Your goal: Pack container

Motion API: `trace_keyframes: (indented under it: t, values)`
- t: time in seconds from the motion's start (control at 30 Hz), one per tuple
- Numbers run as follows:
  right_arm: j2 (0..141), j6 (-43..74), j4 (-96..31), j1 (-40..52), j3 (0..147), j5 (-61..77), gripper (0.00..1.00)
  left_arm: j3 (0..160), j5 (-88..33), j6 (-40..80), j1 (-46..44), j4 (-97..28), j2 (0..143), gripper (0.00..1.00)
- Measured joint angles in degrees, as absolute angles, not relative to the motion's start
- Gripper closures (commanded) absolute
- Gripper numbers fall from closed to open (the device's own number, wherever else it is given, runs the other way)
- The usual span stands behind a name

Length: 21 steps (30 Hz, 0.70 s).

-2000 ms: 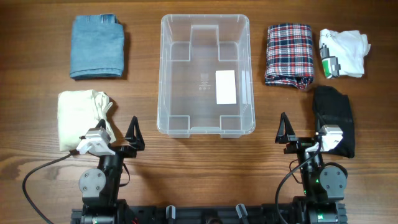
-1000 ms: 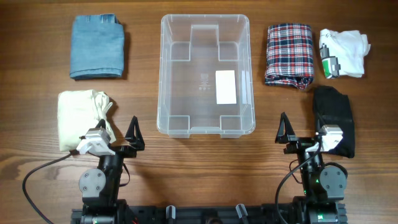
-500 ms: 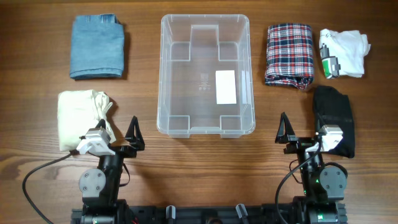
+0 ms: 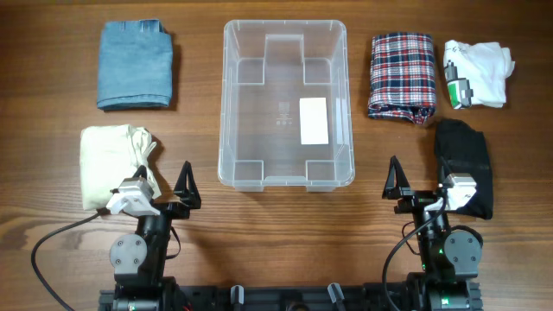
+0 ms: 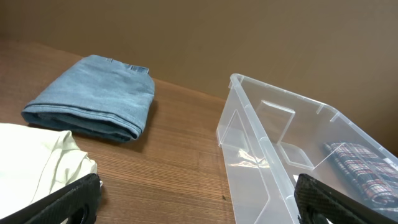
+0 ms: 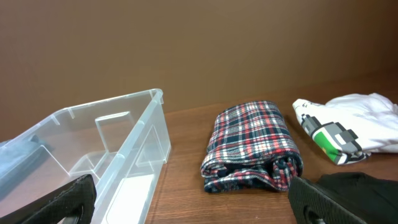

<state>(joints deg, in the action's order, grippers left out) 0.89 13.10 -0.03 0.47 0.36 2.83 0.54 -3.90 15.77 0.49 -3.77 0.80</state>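
Observation:
The container (image 4: 226,104), a clear plastic bin with a white label on its base, stands empty in the middle of the table. It also shows on the right of the left wrist view as the container (image 5: 261,155), and on the left of the right wrist view as the container (image 6: 118,143). My left gripper (image 4: 164,186) rests near the table's front, left of the bin's near corner, open and holding nothing (image 5: 199,199). To the right of the bin my right gripper (image 4: 421,188) is likewise open and empty (image 6: 193,196).
Folded blue jeans (image 4: 134,65) and a cream cloth (image 4: 112,160) lie left of the bin. Right of it are a plaid shirt (image 4: 401,76), a white garment with a green print (image 4: 477,73) and a black garment (image 4: 465,164) beside my right gripper.

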Motion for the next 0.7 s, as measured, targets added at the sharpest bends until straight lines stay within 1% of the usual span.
trace_keyframes:
  t: [0.13, 0.2, 0.37, 0.5, 0.57, 0.63, 0.7]
  values:
    - [0.89, 13.39, -0.01, 0.47, 0.36, 2.9, 0.0, 0.54, -3.88, 15.77, 0.49, -3.77, 0.8, 0.0]
    - [0.89, 15.77, -0.01, 0.47, 0.36, 3.01, 0.0, 0.54, -3.9, 15.75, 0.49, -3.77, 0.8, 0.0]
    - [0.89, 27.77, -0.01, 0.47, 0.36, 3.01, 0.0, 0.54, -3.88, 15.77, 0.49, -3.77, 0.8, 0.0]
    - [0.89, 40.86, -0.03, 0.47, 0.36, 3.01, 0.0, 0.54, -3.9, 15.77, 0.49, -3.77, 0.8, 0.0]
    - [0.91, 45.39, 0.14, 0.47, 0.36, 3.55, 0.0, 0.54, -3.9, 15.77, 0.49, -3.77, 0.8, 0.0]
    - [0.91, 48.31, 2.17, 0.47, 0.36, 5.5, 0.0, 0.54, -3.9, 15.75, 0.49, -3.77, 0.8, 0.0]
    - [0.95, 48.77, 5.87, 0.47, 0.36, 7.64, 0.0, 0.54, -3.9, 15.77, 0.49, -3.77, 0.82, 0.0]
